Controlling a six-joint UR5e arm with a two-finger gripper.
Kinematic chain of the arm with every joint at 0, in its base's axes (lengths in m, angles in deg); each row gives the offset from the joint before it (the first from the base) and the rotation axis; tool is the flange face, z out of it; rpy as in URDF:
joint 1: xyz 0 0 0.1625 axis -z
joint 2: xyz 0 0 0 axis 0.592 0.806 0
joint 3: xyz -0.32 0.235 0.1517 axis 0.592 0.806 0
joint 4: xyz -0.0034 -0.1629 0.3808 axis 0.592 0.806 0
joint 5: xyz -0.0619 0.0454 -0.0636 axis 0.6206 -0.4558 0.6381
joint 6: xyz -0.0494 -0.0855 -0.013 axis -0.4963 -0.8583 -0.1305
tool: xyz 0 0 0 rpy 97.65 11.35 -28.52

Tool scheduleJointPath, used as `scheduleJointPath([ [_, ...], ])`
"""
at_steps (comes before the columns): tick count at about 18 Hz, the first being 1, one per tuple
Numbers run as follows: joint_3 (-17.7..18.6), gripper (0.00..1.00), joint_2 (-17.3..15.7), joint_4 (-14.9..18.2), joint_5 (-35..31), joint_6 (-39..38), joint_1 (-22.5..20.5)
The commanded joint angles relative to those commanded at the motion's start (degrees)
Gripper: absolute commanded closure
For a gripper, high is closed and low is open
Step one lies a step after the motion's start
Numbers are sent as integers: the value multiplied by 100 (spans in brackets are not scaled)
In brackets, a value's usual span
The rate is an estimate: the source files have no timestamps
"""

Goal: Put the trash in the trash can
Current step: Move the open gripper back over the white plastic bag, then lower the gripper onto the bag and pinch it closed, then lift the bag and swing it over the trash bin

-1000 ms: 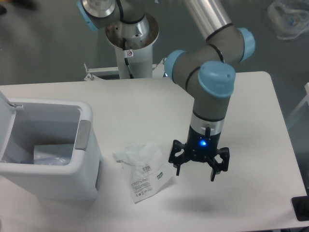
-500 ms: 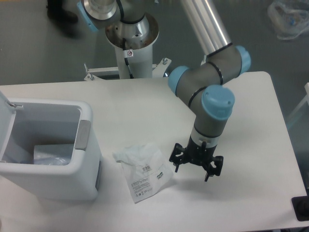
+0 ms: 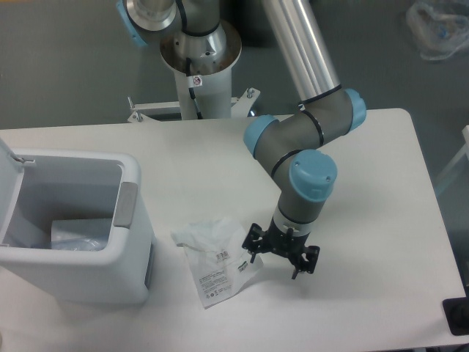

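Note:
A wrinkly translucent white plastic bag (image 3: 216, 258) with black print lies flat on the table, right of the trash can. The trash can (image 3: 73, 227) is a boxy white bin with a grey side tab, its lid swung open at the far left. Inside it a clear plastic item (image 3: 77, 236) rests on the bottom. My gripper (image 3: 275, 262) hangs open just off the bag's right edge, low over the table, with nothing between its fingers.
The arm's base pedestal (image 3: 198, 66) stands behind the table's far edge. A dark object (image 3: 456, 317) sits at the table's front right corner. A clear bag (image 3: 440, 29) lies on the floor at the top right.
The gripper has moved left and lower, from well right of the bag to right beside its right edge. It stays open. The bag and bin have not moved.

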State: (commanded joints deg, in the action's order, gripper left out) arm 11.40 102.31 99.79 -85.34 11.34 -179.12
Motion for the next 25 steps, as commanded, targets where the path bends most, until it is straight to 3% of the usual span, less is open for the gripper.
scheduleJointPath([
  [2, 62, 5, 18, 0, -9, 0, 44],
  [4, 79, 31, -17, 0, 0, -35, 53],
  [7, 88, 50, -61, -9, 0, -18, 53],
  [8, 88, 63, -70, 0, 0, -70, 62],
  [10, 115, 78, -70, 0, 0, -88, 71],
  [12, 115, 100, -79, 0, 9, -97, 71],
  [18, -16, 100, -499, 26, 166, -88, -17],
  [22, -122, 100, -930, 62, 860, -245, -271],
  [25, -499, 100, -1115, 61, 1500, -806, -447],
])
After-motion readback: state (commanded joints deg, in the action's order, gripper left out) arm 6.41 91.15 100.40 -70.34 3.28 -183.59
